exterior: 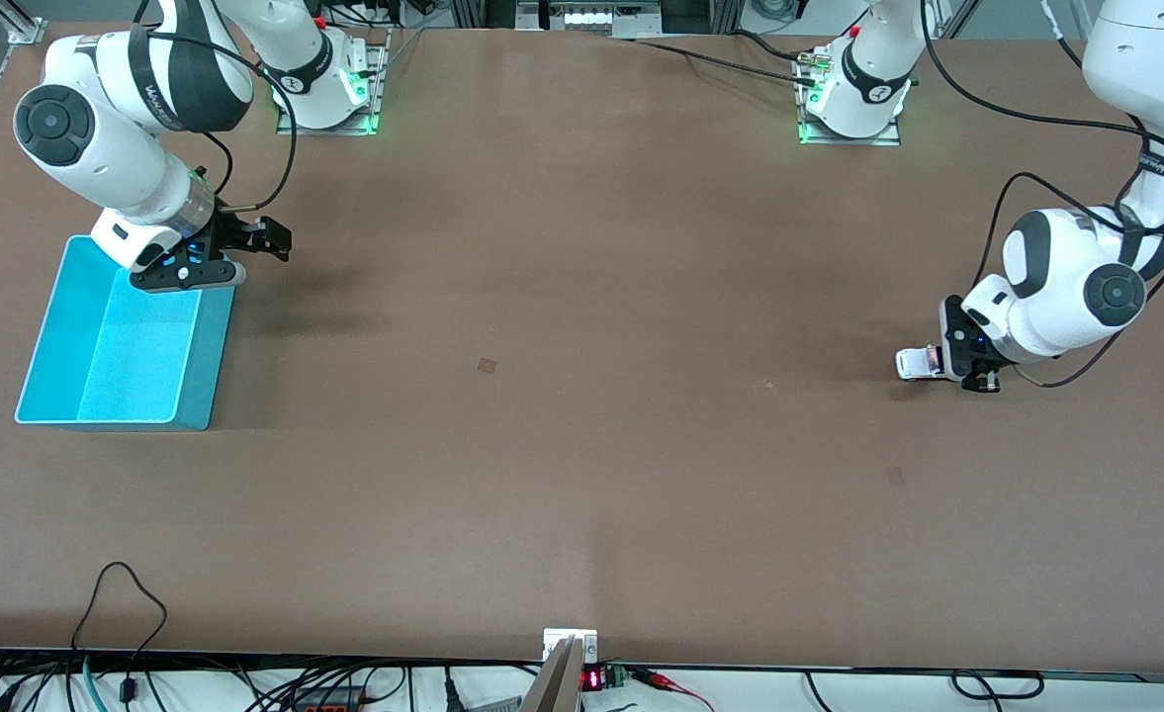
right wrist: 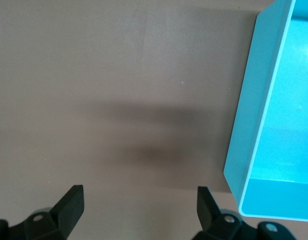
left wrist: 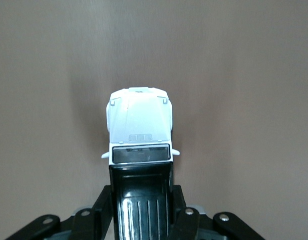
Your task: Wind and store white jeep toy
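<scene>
**Left end effector grips the jeep; right one waits by the bin**

The left end effector (exterior: 967,374) is down low at the left arm's end of the worktop (exterior: 582,475), its fingers (left wrist: 106,205) clenched on the rear body of the white jeep toy (exterior: 916,363). In the left wrist view the white jeep toy (left wrist: 139,131) sits squarely between the two black fingers, bonnet pointing away from the wrist, the dark windscreen and black roof panel running back into the grip. Whether its wheels touch the brown surface or hang just above it cannot be told.

The right arm waits at its own end of the worktop. The right end effector (exterior: 245,247) hangs over the edge of the turquoise bin (exterior: 47,366), at the corner nearest the robots' bases. Its fingers (right wrist: 71,202) are spread wide apart with nothing between them, and the right wrist view shows the turquoise bin (right wrist: 254,130) beside bare worktop.
</scene>
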